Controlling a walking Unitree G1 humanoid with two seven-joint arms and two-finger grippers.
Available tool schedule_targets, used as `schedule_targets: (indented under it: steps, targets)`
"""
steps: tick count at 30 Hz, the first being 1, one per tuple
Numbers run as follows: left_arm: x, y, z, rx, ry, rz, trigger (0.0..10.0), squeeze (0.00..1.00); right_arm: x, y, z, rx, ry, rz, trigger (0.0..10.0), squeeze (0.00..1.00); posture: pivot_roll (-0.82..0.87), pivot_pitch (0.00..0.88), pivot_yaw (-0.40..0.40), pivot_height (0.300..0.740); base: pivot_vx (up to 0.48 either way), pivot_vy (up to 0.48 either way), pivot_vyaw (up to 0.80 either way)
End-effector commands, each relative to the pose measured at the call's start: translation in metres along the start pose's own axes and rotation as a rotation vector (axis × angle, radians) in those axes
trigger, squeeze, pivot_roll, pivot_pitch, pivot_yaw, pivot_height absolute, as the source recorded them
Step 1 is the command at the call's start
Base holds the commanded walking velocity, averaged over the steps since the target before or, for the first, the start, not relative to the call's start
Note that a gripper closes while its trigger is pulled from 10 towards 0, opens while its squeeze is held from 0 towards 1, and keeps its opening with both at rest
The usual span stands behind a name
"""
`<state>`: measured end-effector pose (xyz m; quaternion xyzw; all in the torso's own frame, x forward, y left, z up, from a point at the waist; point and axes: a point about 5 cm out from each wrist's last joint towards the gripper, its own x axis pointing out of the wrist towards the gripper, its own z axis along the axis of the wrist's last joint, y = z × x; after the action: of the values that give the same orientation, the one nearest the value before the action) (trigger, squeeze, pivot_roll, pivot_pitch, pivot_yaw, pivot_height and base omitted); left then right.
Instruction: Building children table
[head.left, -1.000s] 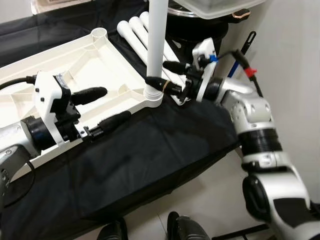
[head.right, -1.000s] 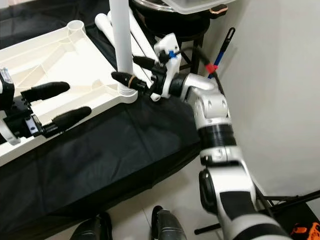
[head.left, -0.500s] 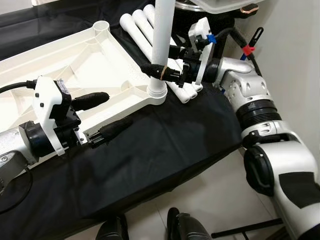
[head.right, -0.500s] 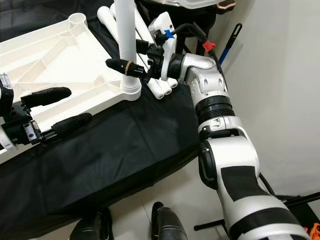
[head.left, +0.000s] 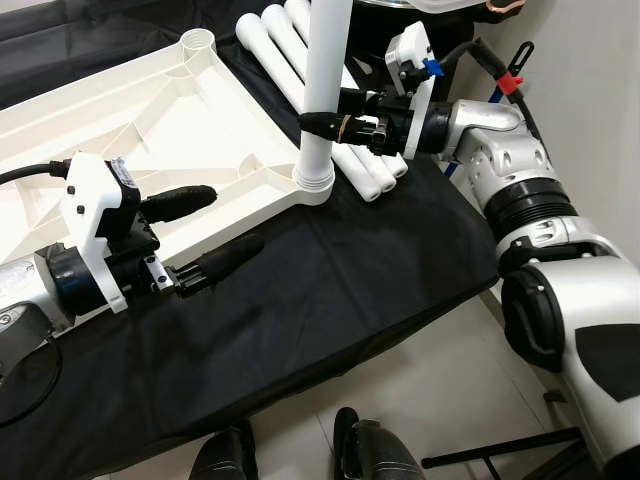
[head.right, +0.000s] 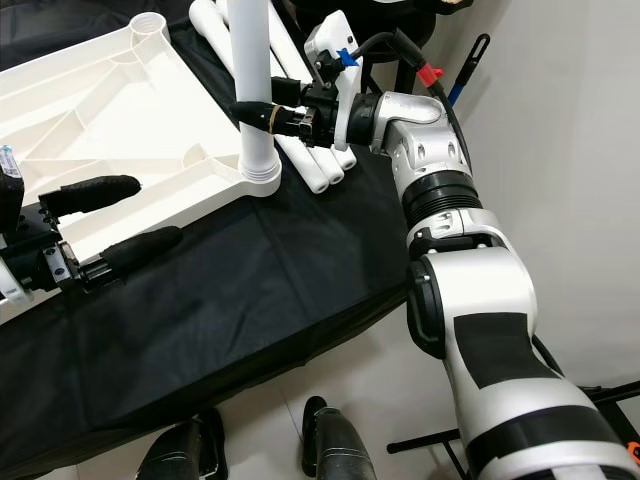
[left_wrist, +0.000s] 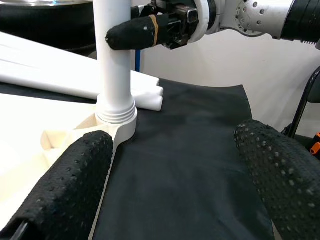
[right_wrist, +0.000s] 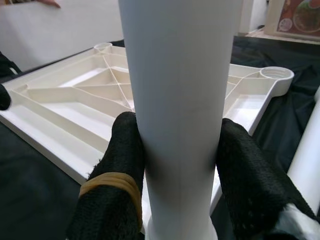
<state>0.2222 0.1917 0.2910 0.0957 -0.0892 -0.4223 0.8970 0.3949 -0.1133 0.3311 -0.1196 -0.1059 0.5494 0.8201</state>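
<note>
A: The right gripper (head.left: 322, 122) has stayed at the same height on the upright table leg (head.left: 325, 70) since a second ago.

B: Fingers clamped around it; its foot sits in the corner socket (head.left: 312, 188) of the upturned tabletop (head.left: 150, 130), at 3 o'clock from the left gripper (head.left: 205, 232).

A: That one hangs wide open, empty, straddling the tabletop's edge.

B: The risk: twisting could drag the unpinned tabletop across the black cloth (head.left: 330, 290), or cross-thread the leg. Spare legs (head.left: 300, 60) lie at 12 o'clock.

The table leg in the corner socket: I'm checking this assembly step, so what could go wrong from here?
The right hand grips the upright leg low down, so the leg may tilt in the socket. The left hand hangs open over the tabletop edge, not holding it, so the tabletop may slide on the black cloth.
</note>
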Motion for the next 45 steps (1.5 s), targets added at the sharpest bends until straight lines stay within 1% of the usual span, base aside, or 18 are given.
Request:
schedule_targets:
  steps: [1, 9, 11, 12, 13, 15, 16, 19, 20, 21, 25, 31, 32, 33, 39, 40, 42, 45]
  targets:
    - [0.001, -0.005, 0.0, 0.002, 0.006, -0.026, 10.0, 0.0, 0.002, 0.0, -0.004, -0.033, 0.038, -0.026, 0.0, 0.0, 0.09, 0.333, -0.077, 0.74, 0.0, 0.0, 0.0]
    - [0.005, -0.005, -0.001, 0.003, -0.007, -0.025, 10.0, 0.0, 0.025, 0.013, -0.02, -0.072, 0.084, -0.124, 0.0, 0.0, 0.08, 0.316, -0.077, 0.74, 0.0, 0.0, 0.0]
    - [0.006, -0.004, -0.002, 0.006, -0.013, -0.024, 10.0, 0.0, 0.039, 0.02, -0.031, -0.013, 0.104, -0.288, 0.0, 0.0, 0.07, 0.307, -0.077, 0.74, 0.0, 0.0, 0.0]
    - [0.006, -0.004, -0.002, 0.006, -0.013, -0.024, 10.0, 0.0, 0.039, 0.02, -0.031, -0.013, 0.104, -0.288, 0.0, 0.0, 0.07, 0.307, -0.077, 0.74, 0.0, 0.0, 0.0]
    - [0.007, -0.003, -0.002, 0.008, -0.013, -0.023, 10.0, 0.0, 0.042, 0.023, -0.036, -0.007, 0.121, -0.343, 0.0, 0.0, 0.07, 0.307, -0.077, 0.74, 0.0, 0.0, 0.0]
    - [0.008, -0.002, -0.003, 0.006, -0.02, -0.024, 10.0, 0.0, 0.05, 0.036, -0.048, 0.054, 0.15, -0.407, 0.0, 0.0, 0.05, 0.294, -0.08, 0.74, 0.0, 0.0, 0.0]
    - [0.008, -0.002, -0.003, 0.006, -0.02, -0.024, 10.0, 0.0, 0.05, 0.036, -0.048, 0.054, 0.15, -0.407, 0.0, 0.0, 0.05, 0.294, -0.08, 0.74, 0.0, 0.0, 0.0]
    - [0.011, -0.002, -0.002, 0.008, -0.037, -0.023, 10.0, 0.0, 0.062, 0.064, -0.066, 0.083, 0.181, -0.54, 0.0, 0.0, 0.05, 0.282, -0.091, 0.74, 0.0, 0.0, 0.0]
    - [0.011, -0.002, -0.002, 0.008, -0.037, -0.023, 10.0, 0.0, 0.062, 0.064, -0.066, 0.083, 0.181, -0.54, 0.0, 0.0, 0.05, 0.282, -0.091, 0.74, 0.0, 0.0, 0.0]
    - [0.012, -0.002, -0.002, 0.013, -0.041, -0.022, 10.0, 0.0, 0.069, 0.08, -0.07, 0.122, 0.17, -0.604, 0.0, 0.0, 0.05, 0.277, -0.094, 0.74, 0.0, 0.0, 0.0]
    - [0.013, -0.003, -0.003, 0.013, -0.044, -0.022, 10.0, 0.0, 0.069, 0.086, -0.073, 0.128, 0.179, -0.656, 0.0, 0.0, 0.04, 0.274, -0.096, 0.74, 0.0, 0.0, 0.0]
    - [0.013, -0.002, -0.004, 0.017, -0.05, -0.018, 10.0, 0.0, 0.058, 0.089, -0.072, 0.134, 0.213, -0.733, 0.0, 0.0, 0.03, 0.268, -0.099, 0.74, 0.0, 0.0, 0.0]
    - [0.013, -0.002, -0.004, 0.018, -0.051, -0.018, 10.0, 0.0, 0.054, 0.087, -0.07, 0.13, 0.213, -0.744, 3.2, 0.0, 0.03, 0.268, -0.099, 0.74, 0.0, 0.0, 0.0]
    - [0.014, -0.002, -0.005, 0.017, -0.053, -0.018, 10.0, 0.0, 0.05, 0.083, -0.069, 0.12, 0.214, -0.749, 10.0, 0.0, 0.03, 0.266, -0.095, 0.74, 0.0, 0.0, 0.0]
    - [0.016, -0.002, -0.005, 0.013, -0.061, -0.027, 10.0, 0.0, 0.04, 0.077, -0.058, 0.107, 0.183, -0.715, 10.0, 0.0, 0.02, 0.268, -0.082, 0.74, 0.0, 0.0, 0.0]
    - [0.016, -0.001, -0.004, 0.014, -0.061, -0.029, 10.0, 0.0, 0.039, 0.076, -0.053, 0.146, 0.146, -0.681, 10.0, 1.0, 0.03, 0.27, -0.08, 0.74, 0.0, 0.0, 0.0]
    - [0.016, -0.001, -0.004, 0.014, -0.061, -0.029, 10.0, 0.0, 0.039, 0.076, -0.053, 0.146, 0.146, -0.681, 10.0, 1.0, 0.03, 0.27, -0.08, 0.74, 0.0, 0.0, 0.0]
    - [0.016, -0.001, -0.004, 0.017, -0.061, -0.035, 10.0, 0.0, 0.026, 0.066, -0.039, 0.199, 0.086, -0.551, 10.0, 1.0, 0.03, 0.269, -0.078, 0.74, 0.0, 0.0, 0.0]
